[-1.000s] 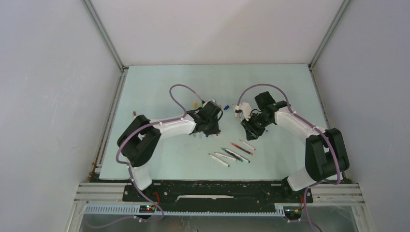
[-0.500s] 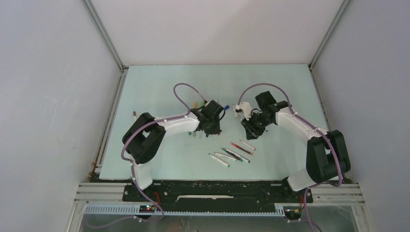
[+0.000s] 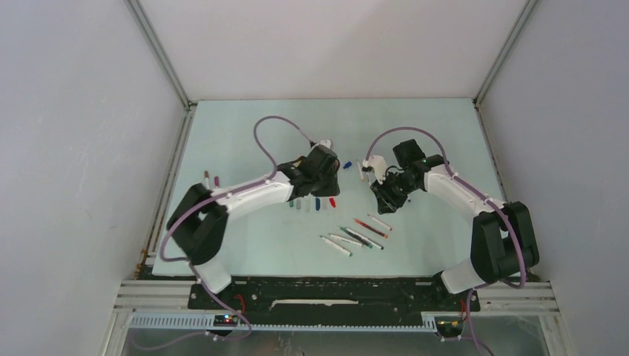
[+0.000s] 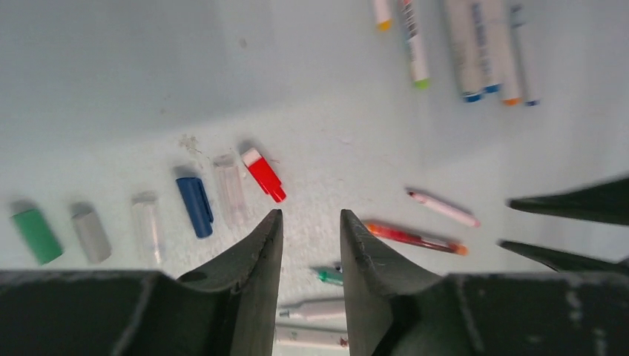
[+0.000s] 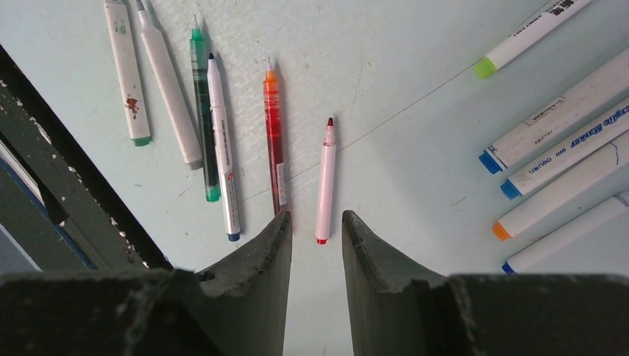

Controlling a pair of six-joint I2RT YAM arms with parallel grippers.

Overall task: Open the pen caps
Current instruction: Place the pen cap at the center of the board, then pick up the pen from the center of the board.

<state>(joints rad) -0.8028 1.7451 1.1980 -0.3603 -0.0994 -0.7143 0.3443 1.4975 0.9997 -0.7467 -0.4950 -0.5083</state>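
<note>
A row of pen caps lies on the table in the left wrist view: green [image 4: 33,233], grey [image 4: 90,232], clear [image 4: 147,226], blue [image 4: 194,205], clear [image 4: 231,194] and red [image 4: 263,174]. In the top view this row [image 3: 313,202] lies just in front of my left gripper [image 3: 323,178]. My left gripper [image 4: 310,215] is open and empty, above the table beside the red cap. My right gripper [image 5: 315,216] is open and empty, hovering over several uncapped thin pens [image 5: 274,141]. A lone blue cap [image 3: 347,165] lies between the arms.
Several capped white markers [image 5: 556,119] lie to the right of my right gripper and also show in the left wrist view [image 4: 475,44]. The uncapped pens [image 3: 356,233] lie fanned out toward the near edge. Two small pieces [image 3: 211,179] lie by the table's left edge.
My left gripper has pulled back and up off the row of caps, which now shows uncovered in the top view. The right arm has hardly moved.
</note>
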